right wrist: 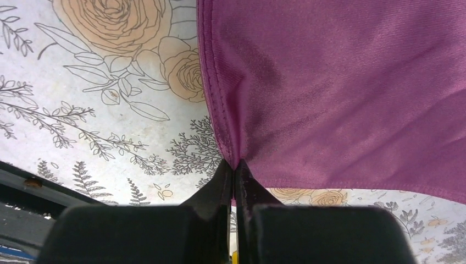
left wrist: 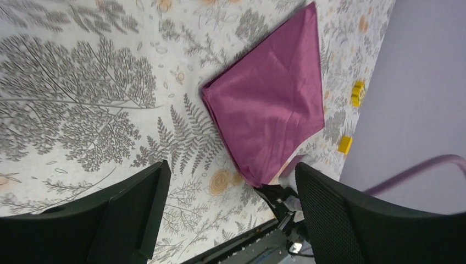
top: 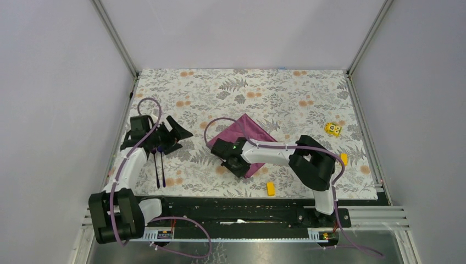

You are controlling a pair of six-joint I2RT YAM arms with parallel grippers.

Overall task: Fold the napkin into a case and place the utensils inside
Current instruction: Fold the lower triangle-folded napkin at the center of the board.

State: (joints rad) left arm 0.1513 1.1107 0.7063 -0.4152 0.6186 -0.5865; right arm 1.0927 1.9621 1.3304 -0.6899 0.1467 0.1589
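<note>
Napkin [top: 245, 132] [left wrist: 269, 104] lying flat as a plum-purple diamond near the middle of the bench [top: 220, 88], a little toward the near edge, with 1 corner aimed at the far edge and 1 at the near edge. Apparently doubled over, judging by the thick layered hem in the left wrist view, but not yet the narrow band of a case.

Pinched by its hem at the near corner by the right hand [top: 237, 165] [right wrist: 235, 165], clenched tight on the fabric, with puckers fanning out from the grip. Probably held there to lift that corner and carry it across for the next fold. Reaching in from the right base, elbow bent high, forearm laid leftward and low over the near half of the bench, wrist tipped down onto the cloth.

Left hand [top: 177, 135] [left wrist: 231, 168] released, spread wide, grasping nothing, in midair near the left edge and facing the napkin. Likely on its way to the napkin's left corner, perhaps to pin the opposite side. Forearm angled up from the left base toward the far edge.

Utensils [top: 159, 168]: 2 dark sticks side by side by the left edge, just nearward of the left hand, well apart from the napkin, presumably left out until a case exists.

3 yellow blocks [top: 332, 128] scattered toward the right and near edges, untouched.
</note>
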